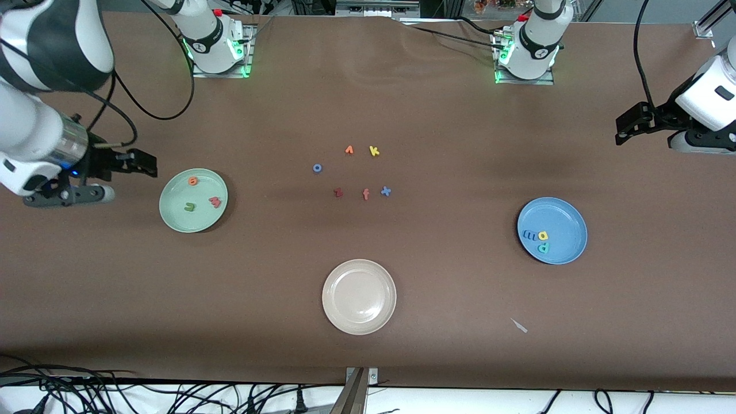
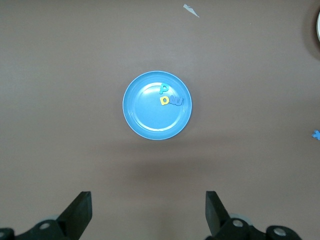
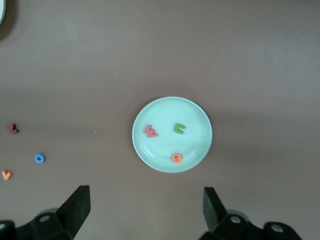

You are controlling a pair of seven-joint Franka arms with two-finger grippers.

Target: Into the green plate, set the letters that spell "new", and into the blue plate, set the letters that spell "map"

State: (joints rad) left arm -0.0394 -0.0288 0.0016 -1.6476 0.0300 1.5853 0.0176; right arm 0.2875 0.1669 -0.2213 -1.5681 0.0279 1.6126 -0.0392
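The green plate point(image 1: 175, 198) lies toward the right arm's end of the table and holds the orange e point(image 1: 193, 181), olive n point(image 1: 189, 207) and salmon w point(image 1: 215, 202). The blue plate point(image 1: 563, 221) lies toward the left arm's end and holds the blue m point(image 1: 529, 234), yellow a point(image 1: 543, 235) and teal p point(image 1: 543, 248). My right gripper point(image 1: 150, 164) hangs open and empty above the table beside the green plate point(image 3: 165, 112). My left gripper point(image 1: 620, 131) hangs open and empty above the table, off to the side of the blue plate point(image 2: 147, 117).
A beige plate point(image 1: 359, 270) lies empty near the front edge. Mid-table are loose letters: orange wedge point(image 1: 349, 150), yellow k point(image 1: 374, 151), blue o point(image 1: 317, 168), dark red letter point(image 1: 338, 192), salmon f point(image 1: 365, 194), blue x point(image 1: 386, 191). A small white scrap point(image 1: 519, 325) lies nearer the camera than the blue plate.
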